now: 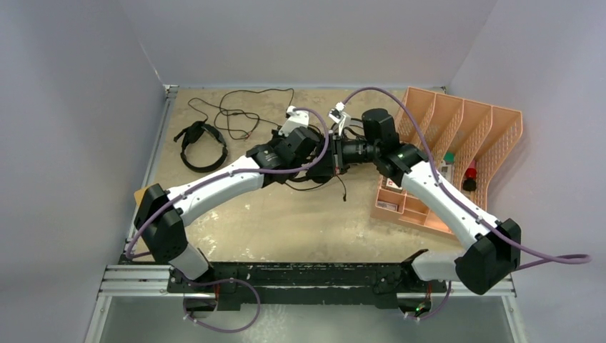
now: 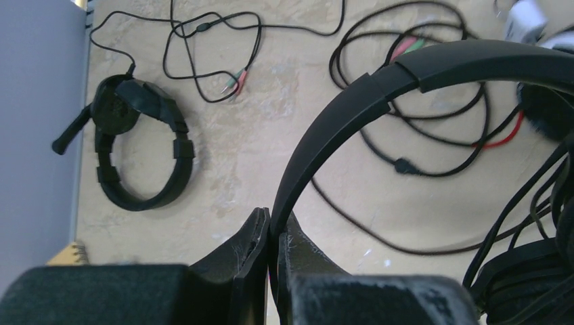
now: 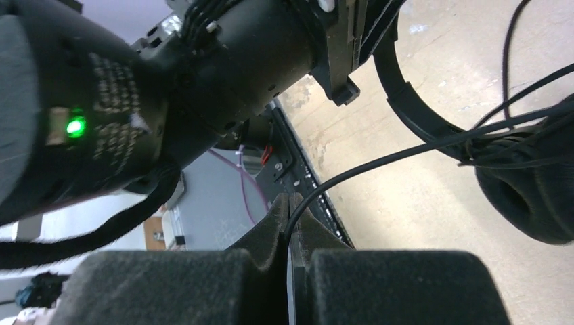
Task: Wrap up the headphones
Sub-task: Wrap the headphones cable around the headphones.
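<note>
My left gripper (image 2: 273, 233) is shut on the black headband (image 2: 352, 108) of the larger black headphones, held over the table's middle (image 1: 321, 171). My right gripper (image 3: 290, 203) is shut on their thin black cable (image 3: 379, 162), which runs off towards a round black ear pad (image 3: 535, 189). The two grippers (image 1: 319, 166) (image 1: 334, 153) are close together. A small black headset (image 2: 135, 149) with a mic boom lies flat at the far left (image 1: 200, 143). Its loose cable (image 2: 233, 81) is spread behind it. No white-and-black pair shows clearly.
An orange divided rack (image 1: 464, 121) with small items stands at the right, close to my right arm. More loops of black cable (image 2: 420, 135) lie on the table under the held headband. Grey walls close in the far side and both sides.
</note>
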Controlling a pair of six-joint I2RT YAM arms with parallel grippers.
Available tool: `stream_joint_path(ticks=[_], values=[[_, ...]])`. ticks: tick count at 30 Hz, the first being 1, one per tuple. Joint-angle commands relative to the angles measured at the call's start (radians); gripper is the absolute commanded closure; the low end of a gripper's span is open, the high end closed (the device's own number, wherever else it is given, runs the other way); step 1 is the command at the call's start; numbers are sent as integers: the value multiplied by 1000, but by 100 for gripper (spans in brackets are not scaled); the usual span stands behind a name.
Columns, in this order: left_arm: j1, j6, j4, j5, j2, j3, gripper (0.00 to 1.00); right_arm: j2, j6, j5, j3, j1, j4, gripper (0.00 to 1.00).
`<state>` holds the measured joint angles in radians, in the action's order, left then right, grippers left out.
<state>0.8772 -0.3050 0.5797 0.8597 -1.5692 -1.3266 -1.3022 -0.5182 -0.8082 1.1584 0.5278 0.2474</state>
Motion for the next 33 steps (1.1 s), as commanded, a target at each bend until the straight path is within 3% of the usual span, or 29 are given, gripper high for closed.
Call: stream_joint_path(ticks=[1,11,22,33], values=[[-11,-207,-26,66,-35,-130,100,26,-53,116,-17,24,-98,100],[-65,-447,-127,-49,-11,-137,100,50,-44,313,-120,41,-154,100],[-160,-522,-277,-248,141,-27,100,110,-25,428,-209,43,-226,100],[-173,-591,-368,-396,308,141,100,175,16,421,-326,44,-359,100]])
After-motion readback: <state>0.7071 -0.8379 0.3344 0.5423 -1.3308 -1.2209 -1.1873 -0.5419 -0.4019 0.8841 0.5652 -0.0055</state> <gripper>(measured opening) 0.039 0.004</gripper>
